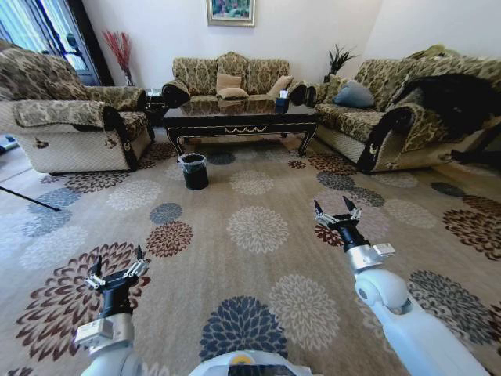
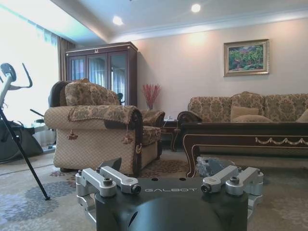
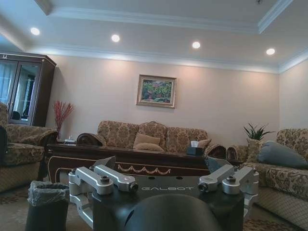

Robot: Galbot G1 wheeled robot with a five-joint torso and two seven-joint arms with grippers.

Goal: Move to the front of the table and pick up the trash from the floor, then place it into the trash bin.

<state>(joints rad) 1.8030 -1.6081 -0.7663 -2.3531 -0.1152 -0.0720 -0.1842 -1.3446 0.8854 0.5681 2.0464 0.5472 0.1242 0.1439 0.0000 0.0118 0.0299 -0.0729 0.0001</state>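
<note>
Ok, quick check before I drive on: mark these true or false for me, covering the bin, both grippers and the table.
1. The trash bin stands on the carpet in front of the table. True.
2. The left gripper holds a napkin. False: it is open and empty.
3. The right gripper is open above the carpet. True.
4. The bin lies tipped over. False: it stands upright.
5. A tissue box sits on the table. True.

One table, one trash bin, three sofas.
</note>
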